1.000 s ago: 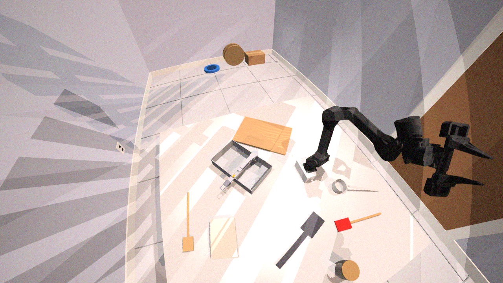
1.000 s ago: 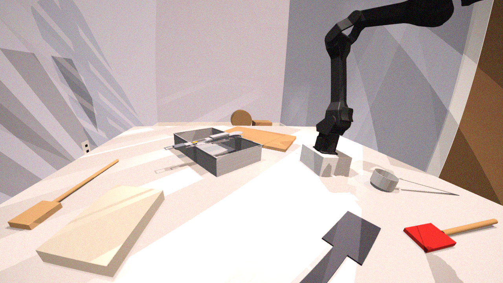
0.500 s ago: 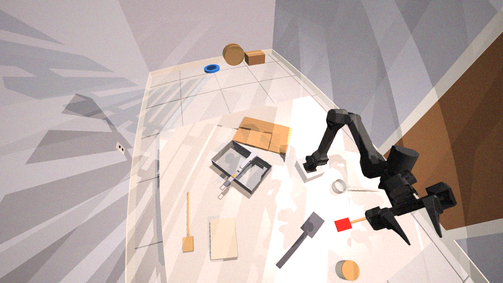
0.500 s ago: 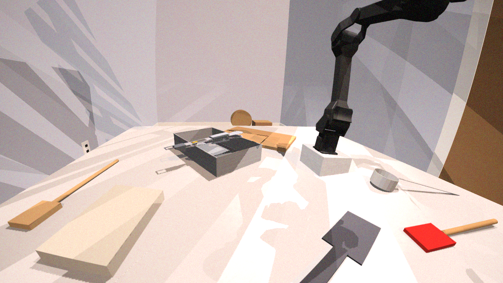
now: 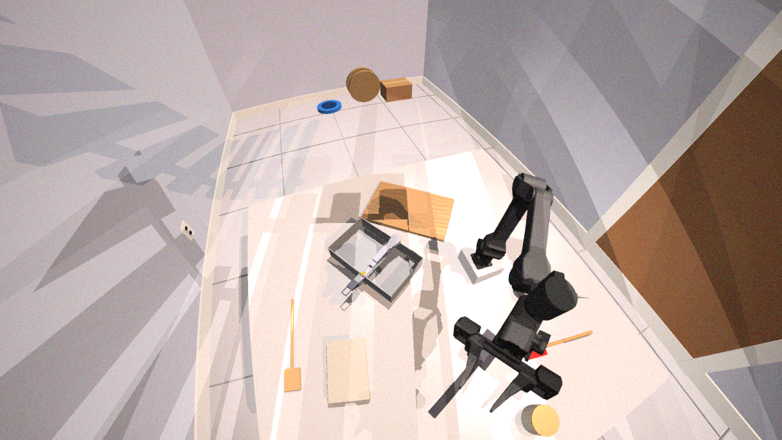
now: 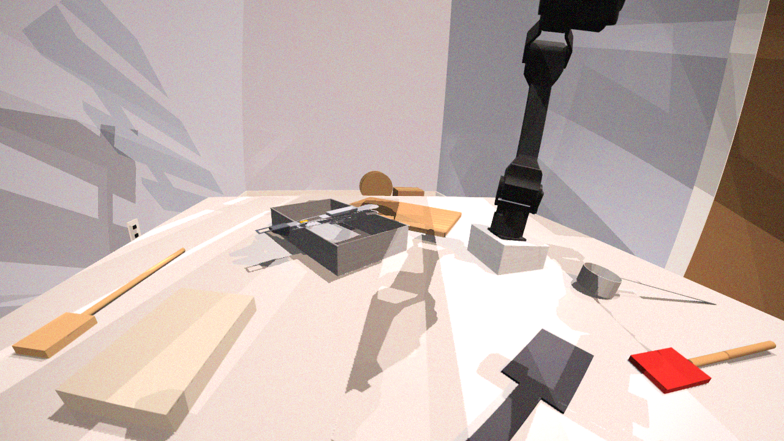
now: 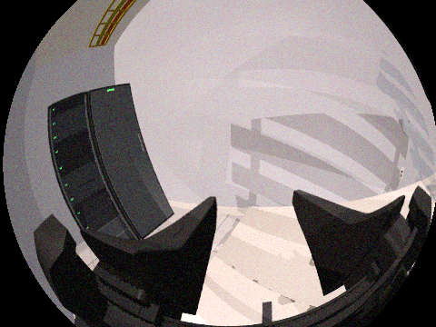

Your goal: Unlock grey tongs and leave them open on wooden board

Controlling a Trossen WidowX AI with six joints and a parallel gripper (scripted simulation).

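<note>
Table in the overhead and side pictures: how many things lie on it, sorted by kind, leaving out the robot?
Boards: 2, wooden board, pale board
Spatulas: 3, wooden spatula, red spatula, dark grey spatula
Tins: 1, roasting tin
Tongs: 1, grey tongs
Small pans: 1, grey pan
Round tubs: 1, tub
Total: 9

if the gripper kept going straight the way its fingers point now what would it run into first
Probably nothing on the table. The open gripper is raised and points roughly level; its wrist view shows a dark cabinet left of centre and bare wall ahead. Depth is unclear.
</note>
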